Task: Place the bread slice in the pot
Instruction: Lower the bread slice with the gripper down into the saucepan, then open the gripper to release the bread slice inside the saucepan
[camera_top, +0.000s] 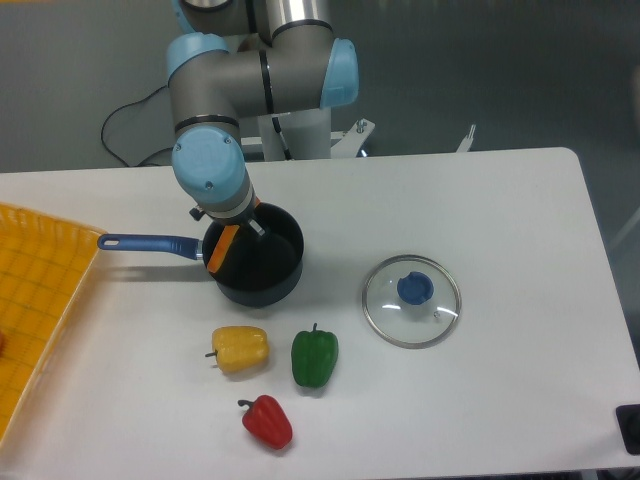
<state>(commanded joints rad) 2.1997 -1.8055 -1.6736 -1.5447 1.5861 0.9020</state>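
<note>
The pot (262, 268), a small black saucepan with a long blue handle (145, 242), stands on the white table left of centre. The bread slice (221, 248) shows edge-on as an orange strip at the pot's left rim, tilted and partly inside the pot. My gripper (229, 234) hangs down at a slight tilt over that rim, mostly hidden under the blue wrist joint (209, 174), and is shut on the slice.
A round glass lid (411, 301) with a blue knob lies to the right of the pot. In front of the pot lie a yellow pepper (240, 349), a green pepper (315, 357) and a red pepper (266, 421). A yellow basket (40, 300) sits at the left edge.
</note>
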